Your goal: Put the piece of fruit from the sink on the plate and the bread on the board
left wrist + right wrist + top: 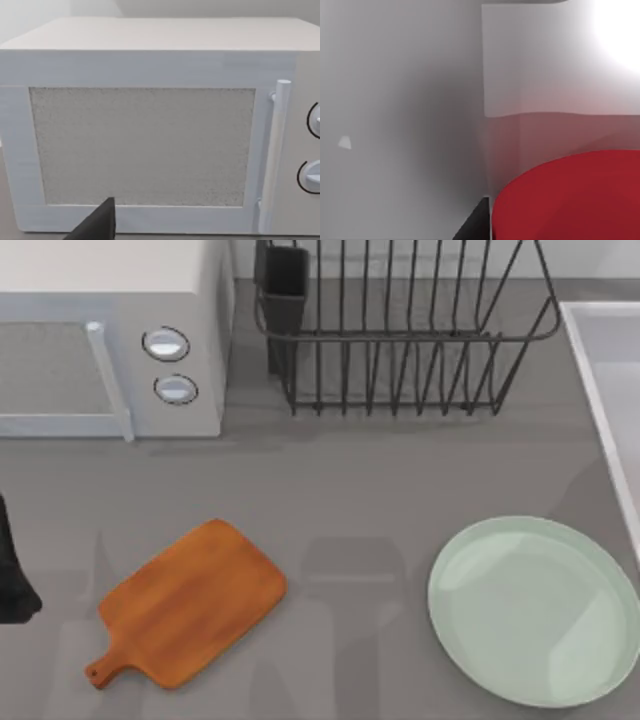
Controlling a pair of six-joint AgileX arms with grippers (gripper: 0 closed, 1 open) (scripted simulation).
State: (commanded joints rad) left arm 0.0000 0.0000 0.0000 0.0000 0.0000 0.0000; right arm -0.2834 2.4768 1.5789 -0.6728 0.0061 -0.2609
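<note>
Reaching into the sink at the right edge of the top view, the right arm was the one on the fruit: its wrist view had the piece of fruit large and red in the lower right of that frame, right up against the camera, with the pale sink wall behind it. One dark fingertip of the right gripper showed at the bottom, just beside the fruit's edge; whether the gripper was open or closed on it, I could not tell. Fruit being round, no long axis to line up on. Left arm sat parked at the left edge of the top view, one fingertip showing in its wrist view, facing the microwave; its grip state could not be told either. Plate lay lower right, near the sink, so the right arm was likely nearer for the drop. Board lay lower left, bare.
</note>
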